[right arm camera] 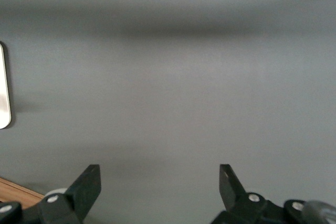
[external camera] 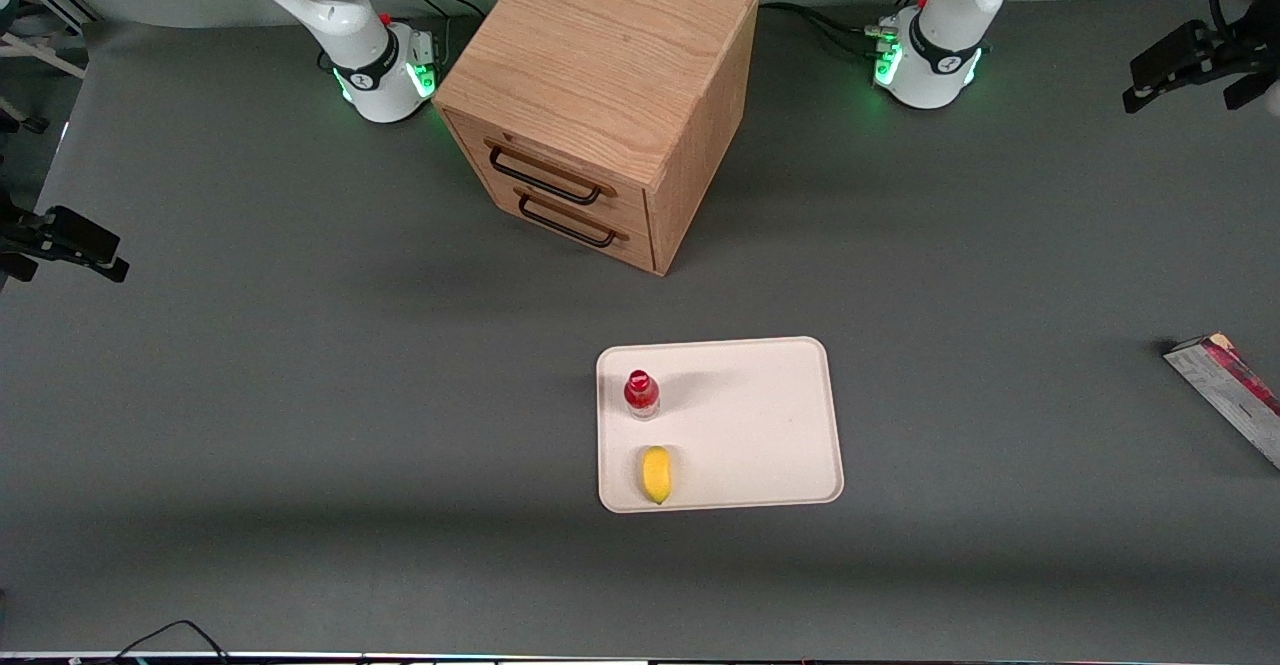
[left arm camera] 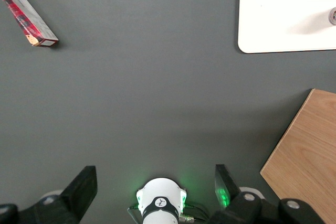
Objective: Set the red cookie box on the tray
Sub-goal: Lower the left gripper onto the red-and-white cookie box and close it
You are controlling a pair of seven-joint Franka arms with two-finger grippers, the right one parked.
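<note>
The red cookie box (external camera: pixel 1235 395) lies flat on the grey table at the working arm's end, partly cut off by the edge of the front view. The left wrist view shows one end of the box (left arm camera: pixel 26 17), with its dark red face and grey-white side. The cream-white tray (external camera: pixel 760 415) sits mid-table, nearer the front camera than the cabinet; one of the tray's corners (left arm camera: pixel 283 14) shows in the wrist view. My left gripper (external camera: pixel 1140 80) hangs high near its arm's base, farther from the front camera than the box. The gripper (left arm camera: pixel 155 174) is open with nothing between its fingers.
On the tray stand a small red-capped bottle (external camera: pixel 641 392) and a yellow fruit (external camera: pixel 656 474), both on the side toward the parked arm. A wooden two-drawer cabinet (external camera: pixel 610 95) stands between the arm bases, drawers shut; a corner of the cabinet (left arm camera: pixel 307 150) shows in the wrist view.
</note>
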